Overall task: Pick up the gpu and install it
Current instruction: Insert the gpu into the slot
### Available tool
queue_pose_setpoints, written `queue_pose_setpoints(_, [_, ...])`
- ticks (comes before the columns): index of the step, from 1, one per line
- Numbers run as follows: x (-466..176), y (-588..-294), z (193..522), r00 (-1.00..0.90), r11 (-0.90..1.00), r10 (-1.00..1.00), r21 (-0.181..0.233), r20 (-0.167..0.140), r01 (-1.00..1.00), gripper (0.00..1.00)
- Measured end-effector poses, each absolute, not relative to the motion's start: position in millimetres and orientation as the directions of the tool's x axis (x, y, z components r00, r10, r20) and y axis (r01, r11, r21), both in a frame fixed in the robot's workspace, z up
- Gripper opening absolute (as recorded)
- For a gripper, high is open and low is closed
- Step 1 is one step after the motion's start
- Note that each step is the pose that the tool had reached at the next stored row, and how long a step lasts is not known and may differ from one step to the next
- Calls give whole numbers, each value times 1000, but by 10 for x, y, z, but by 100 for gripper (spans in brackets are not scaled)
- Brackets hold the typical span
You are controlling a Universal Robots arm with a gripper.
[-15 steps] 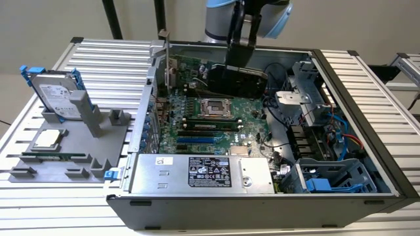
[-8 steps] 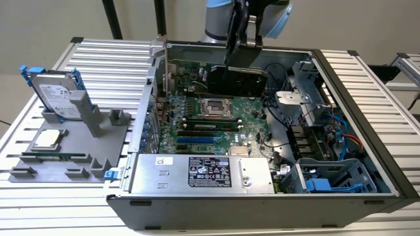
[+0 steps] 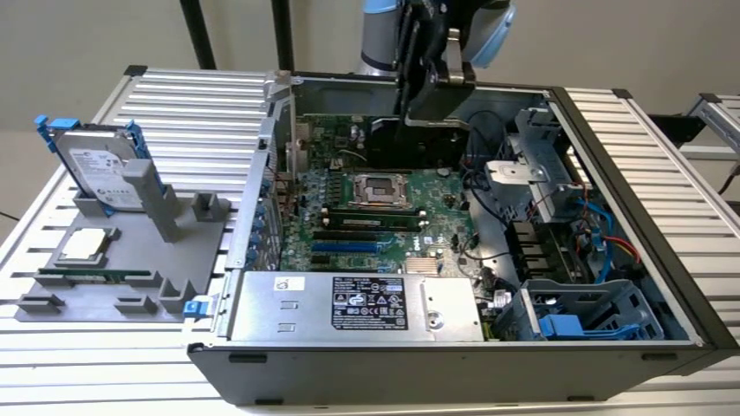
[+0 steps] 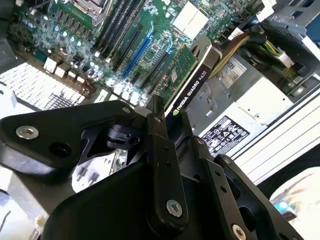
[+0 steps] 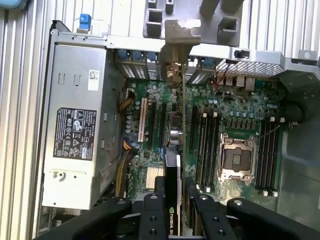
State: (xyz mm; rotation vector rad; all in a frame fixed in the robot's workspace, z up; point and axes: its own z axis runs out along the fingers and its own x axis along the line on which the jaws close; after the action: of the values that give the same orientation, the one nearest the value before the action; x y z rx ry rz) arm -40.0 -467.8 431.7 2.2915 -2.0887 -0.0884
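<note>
black fingers of the jaws are closed on the gpu, one pressed to each flat side, and it shows edge-on between them in the first wrist view. in the second wrist view the gpu juts out beyond the jaws, its black shroud edge toward the camera and green circuit board on its other face. in the exterior view the gpu hangs straight below the jaws inside the open computer case, raised over the green motherboard; whether its lower edge meets a slot i cannot tell. under the jaws run the long expansion slots, and just beside those lie the rows of memory slots and the open processor socket. farther from the jaws, at the far end of the case from them, sit the silver power supply and a drive cage with blue clips. well apart from the jaws, outside the case toward the exterior view's left, a grey fixture on the ribbed metal bench carries a silver hard drive with blue rails standing upright, a square processor chip lying flat, and a narrow green memory stick lying flat beside it.
</note>
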Motion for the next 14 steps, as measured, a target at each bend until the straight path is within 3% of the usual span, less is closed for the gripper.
queue_pose_setpoints(14, [-400,-4678,4317,340,-340,-940,68,-15,-938,0])
